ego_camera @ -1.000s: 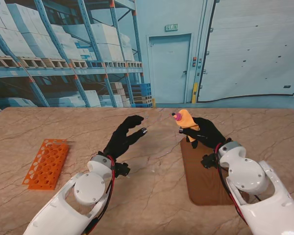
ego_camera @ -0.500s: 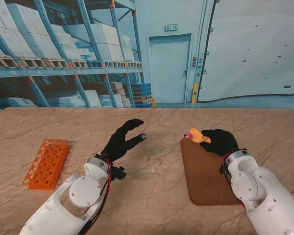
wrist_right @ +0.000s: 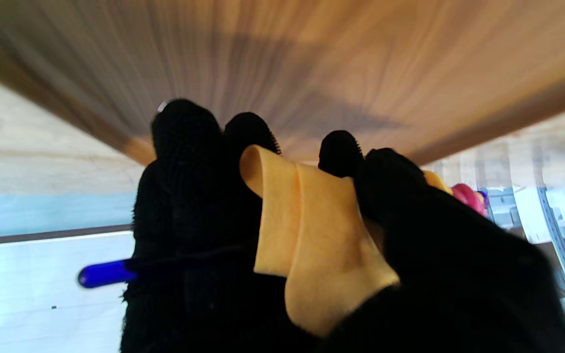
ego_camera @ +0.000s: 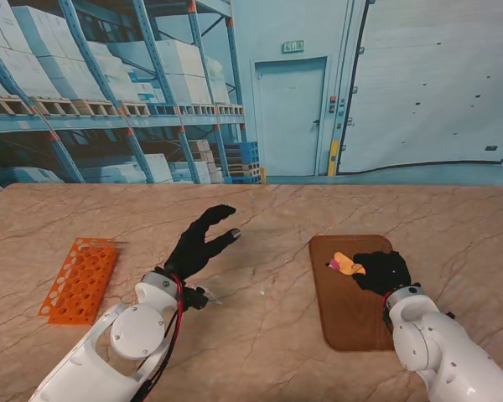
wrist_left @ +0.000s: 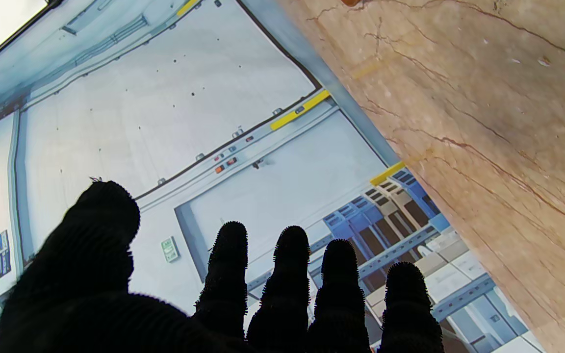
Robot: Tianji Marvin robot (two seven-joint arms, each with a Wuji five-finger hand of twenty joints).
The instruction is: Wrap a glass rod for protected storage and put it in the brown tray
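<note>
Setting the wrapped glass rod (ego_camera: 345, 265) down: right hand (ego_camera: 382, 270) fingers pinching it over the brown tray (ego_camera: 344, 322), left hand (ego_camera: 197, 243) fingers spread, idle; release next, I'd guess.

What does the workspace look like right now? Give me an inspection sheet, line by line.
Surface: marbled table.
Job's things: brown tray on the right; yellow-wrapped rod held over it, blue end protruding.
Clutter: orange rack on the left.
Hands: left hand open, fingers spread; right hand shut on the wrapped rod.
Cables: red and black wires along left wrist.
Surroundings: warehouse backdrop.
</note>
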